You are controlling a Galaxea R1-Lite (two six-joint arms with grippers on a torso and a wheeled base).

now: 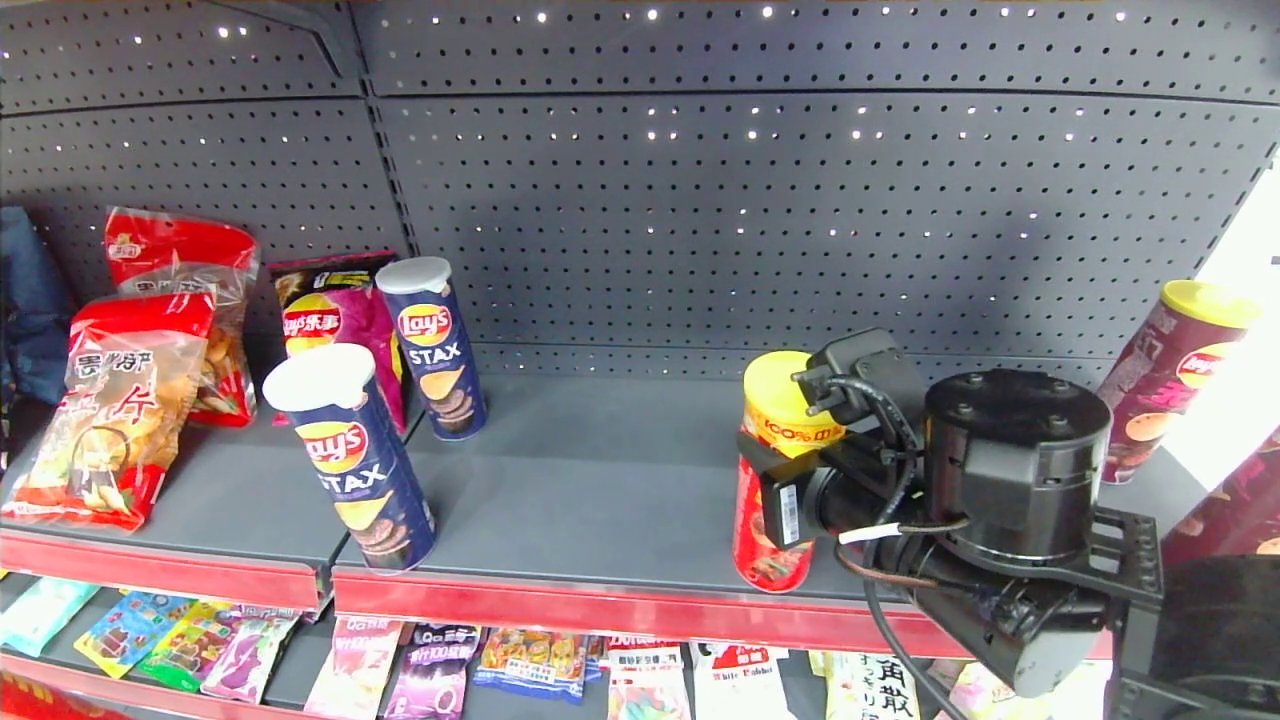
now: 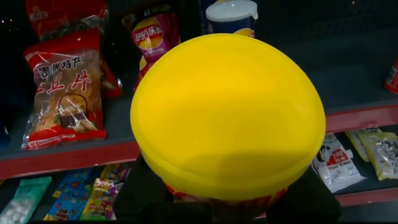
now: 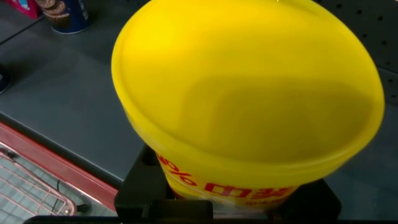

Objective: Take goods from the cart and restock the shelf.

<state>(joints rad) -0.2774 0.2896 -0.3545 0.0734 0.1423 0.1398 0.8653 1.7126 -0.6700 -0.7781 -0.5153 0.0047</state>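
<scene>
Red can (image 1: pixel 785 415) with yellow lid, upright on the grey shelf (image 1: pixel 600 480) just behind its red front lip (image 1: pixel 600 603), clamped just below the lid in the right gripper (image 1: pixel 772 495). Second yellow-lidded can (image 2: pixel 227 112) clamped in the left gripper (image 2: pixel 217 202), held out in front of the shelving. Dark pegboard (image 1: pixel 750 220) behind. On the same shelf, two blue cans (image 1: pixel 350 465) and snack bags (image 1: pixel 110 400) to the left, a purple can (image 1: pixel 1170 370) far right. Flat packets (image 1: pixel 520 660) on the tier below. Both grippers' fingers largely hidden under the lids.
</scene>
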